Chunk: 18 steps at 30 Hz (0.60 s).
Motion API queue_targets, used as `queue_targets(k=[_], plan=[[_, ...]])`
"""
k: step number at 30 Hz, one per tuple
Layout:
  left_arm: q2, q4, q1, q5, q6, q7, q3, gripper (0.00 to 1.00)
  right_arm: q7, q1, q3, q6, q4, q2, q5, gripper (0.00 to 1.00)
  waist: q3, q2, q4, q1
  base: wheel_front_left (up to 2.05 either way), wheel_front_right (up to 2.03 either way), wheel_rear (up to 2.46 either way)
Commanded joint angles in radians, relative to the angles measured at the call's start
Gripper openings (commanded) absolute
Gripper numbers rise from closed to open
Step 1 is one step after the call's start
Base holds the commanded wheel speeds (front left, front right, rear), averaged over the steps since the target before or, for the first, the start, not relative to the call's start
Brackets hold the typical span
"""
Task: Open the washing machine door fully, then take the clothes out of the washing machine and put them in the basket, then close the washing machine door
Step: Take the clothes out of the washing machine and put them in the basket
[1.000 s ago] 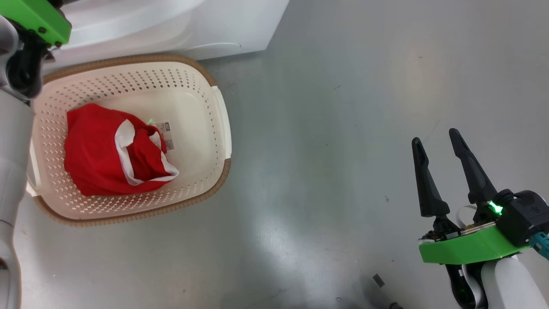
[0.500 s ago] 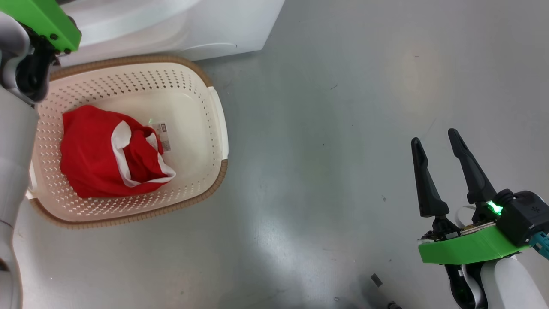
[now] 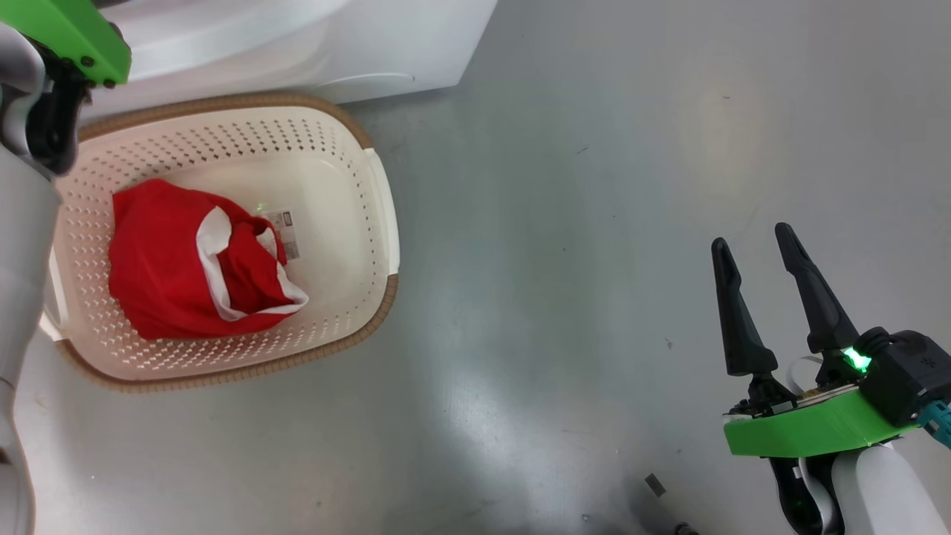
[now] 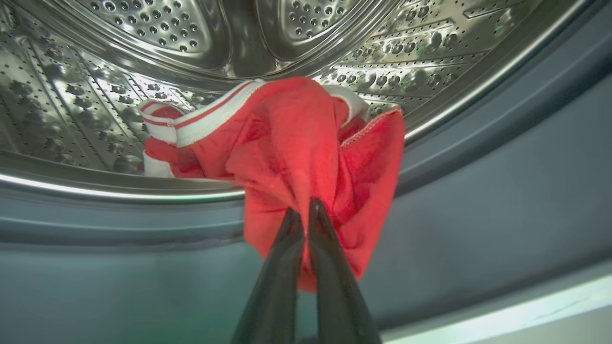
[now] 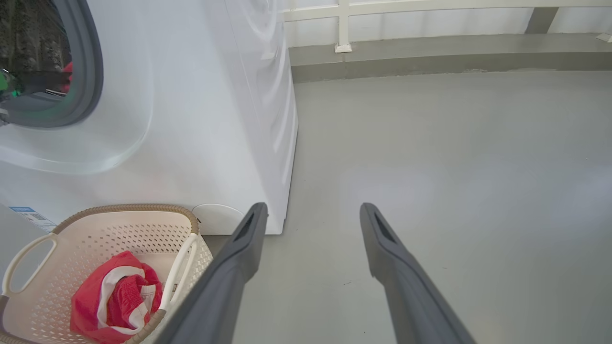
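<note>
Inside the washing machine's steel drum (image 4: 158, 57), my left gripper (image 4: 304, 211) is shut on a red garment with white striped trim (image 4: 287, 138), which drapes over the grey rubber ring (image 4: 478, 157). Another piece of the red clothes (image 3: 174, 267) lies in the cream basket (image 3: 223, 101), also seen from the right wrist as red clothes (image 5: 112, 298) in the basket (image 5: 124, 209). My right gripper (image 3: 752, 239) hangs open over bare floor, far right of the basket. The washing machine (image 5: 215, 95) stands behind the basket. Its door is out of view.
Grey floor (image 3: 565, 223) stretches to the right of the washer and basket. A low concrete kerb and white railing (image 5: 430, 52) run along the back. My left forearm (image 3: 22, 238) reaches past the basket's left end. Small dark debris (image 3: 654, 484) lies near the bottom.
My left gripper has shut. The head view has swayed slightly left and back. The right gripper and the basket's garment have stayed put.
</note>
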Motion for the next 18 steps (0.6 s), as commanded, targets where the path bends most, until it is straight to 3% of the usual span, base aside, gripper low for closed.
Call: queue_targets(k=[1,10,18], plan=[[0.045,-0.02,-0.033,0.013,-0.006,-0.02,0.004,0.0,-0.006,0.011,0.025,0.005,-0.019,-0.007,0.006,1.0,0.003,0.0,0.007,0.0,0.0,0.0,0.0],[0.066,-0.077,-0.005,0.03,-0.002,-0.083,0.02,0.0,-0.006,-0.013,0.041,0.005,-0.004,-0.007,0.008,1.0,-0.007,0.0,0.038,0.0,0.0,0.0,0.0],[0.112,-0.316,0.113,0.129,0.071,-0.085,0.121,0.0,-0.006,-0.041,0.048,0.005,0.005,-0.007,0.004,1.0,-0.017,0.0,0.048,0.0,0.0,0.0,0.0]])
